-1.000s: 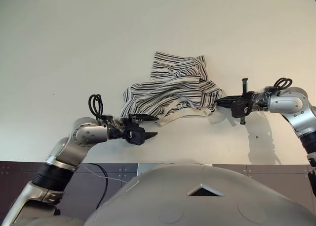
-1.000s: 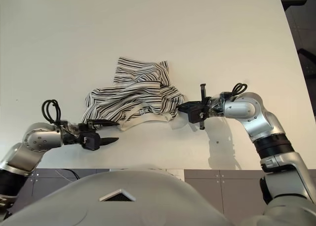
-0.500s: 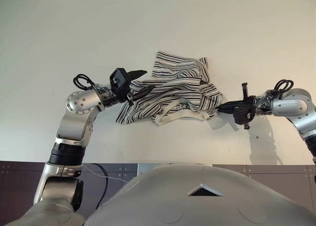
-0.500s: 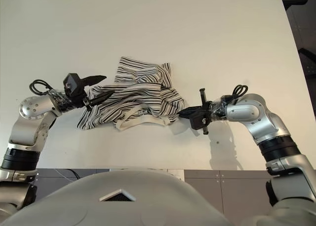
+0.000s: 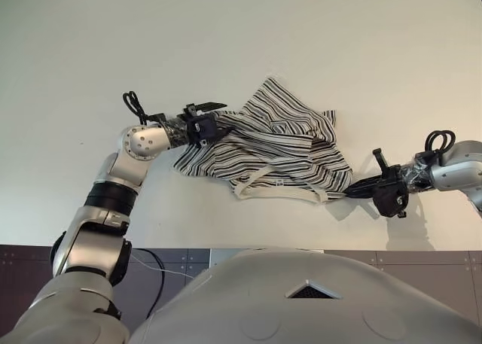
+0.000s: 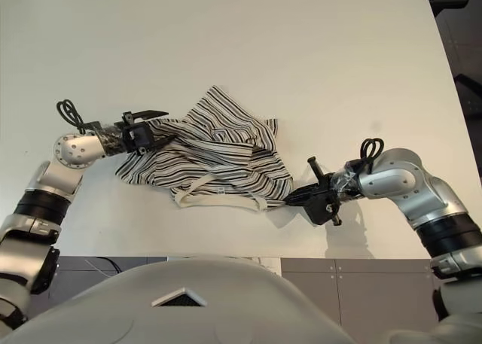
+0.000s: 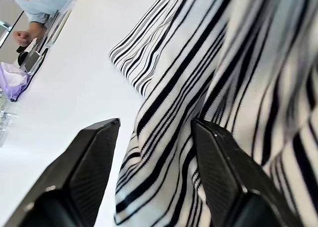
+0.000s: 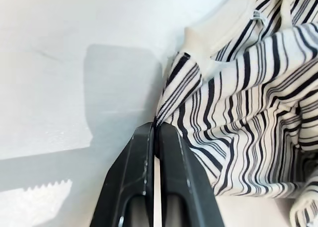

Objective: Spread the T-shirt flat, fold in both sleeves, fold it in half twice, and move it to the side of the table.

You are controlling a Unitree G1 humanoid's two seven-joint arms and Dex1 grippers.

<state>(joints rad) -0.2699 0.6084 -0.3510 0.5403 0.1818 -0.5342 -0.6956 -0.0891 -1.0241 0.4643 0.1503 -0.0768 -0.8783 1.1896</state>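
The black-and-white striped T-shirt [image 5: 279, 144] lies crumpled in the middle of the white table [image 5: 226, 28], its pale neckband toward the front edge. My left gripper [image 5: 215, 118] is open at the shirt's left side. In the left wrist view its two fingers [image 7: 89, 157] stand wide apart with striped cloth [image 7: 238, 63] between them. My right gripper [image 5: 352, 193] is shut on the shirt's right front corner, low over the table. The right wrist view shows its fingertips [image 8: 149, 132] pinching the striped edge [image 8: 171, 95].
Bare tabletop stretches behind and to both sides of the shirt. The table's front edge [image 5: 226, 247] runs close to the right gripper. A purple object [image 7: 12, 80] and small clutter sit at the table's far end in the left wrist view.
My left gripper moved from near the front edge onto the shirt's left side. The right gripper pulled its corner rightward and nearer, stretching the shirt out.
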